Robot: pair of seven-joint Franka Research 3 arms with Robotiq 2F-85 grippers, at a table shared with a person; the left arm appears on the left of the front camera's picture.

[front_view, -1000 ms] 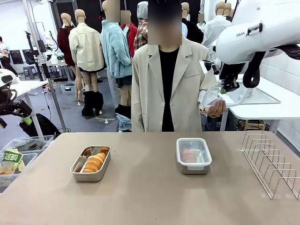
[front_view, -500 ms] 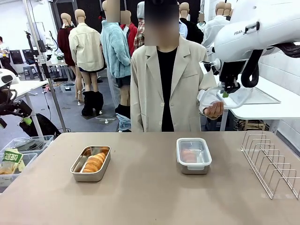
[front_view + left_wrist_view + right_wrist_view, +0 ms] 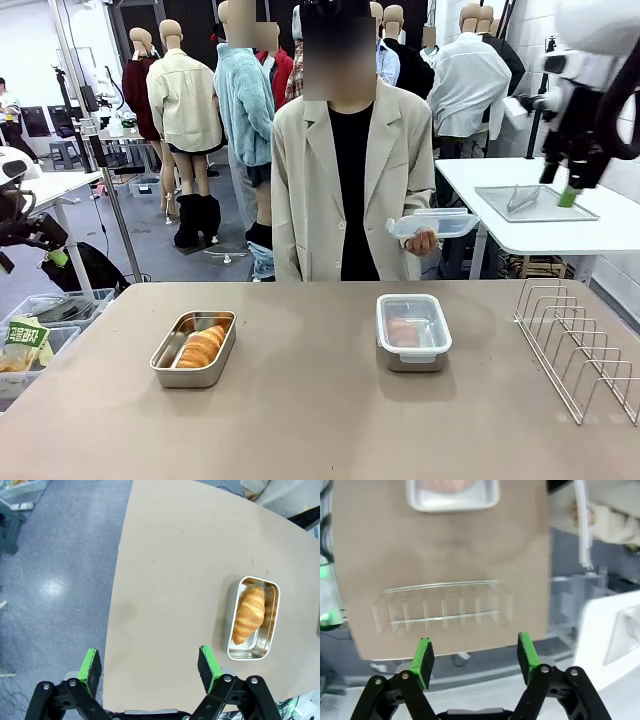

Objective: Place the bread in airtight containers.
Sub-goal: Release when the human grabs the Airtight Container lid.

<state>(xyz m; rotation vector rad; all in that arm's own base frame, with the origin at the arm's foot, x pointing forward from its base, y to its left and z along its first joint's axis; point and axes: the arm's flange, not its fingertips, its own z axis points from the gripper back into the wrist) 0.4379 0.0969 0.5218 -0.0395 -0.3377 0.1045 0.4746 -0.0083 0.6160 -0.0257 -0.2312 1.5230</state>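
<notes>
Holding a clear lid [image 3: 432, 224], the person's hand [image 3: 421, 240] stays behind the table [image 3: 320, 410]; both grippers, left [image 3: 150, 663] and right [image 3: 476, 656], gape wide and empty; legible Korean writing on the snack bag at far left.

This looks like a robotics lab or test hall, not a kitchen: a plain tan work table [image 3: 300, 410] stands on a bare grey floor [image 3: 55, 570], and a white robot arm [image 3: 590, 60] hangs in at two o'clock above a white side table [image 3: 600, 232]. At nine o'clock sit clear storage bins [image 3: 45, 320] and a metal stand [image 3: 112, 200], with what may be more workbenches behind, though that corner is too small to tell for sure.
</notes>
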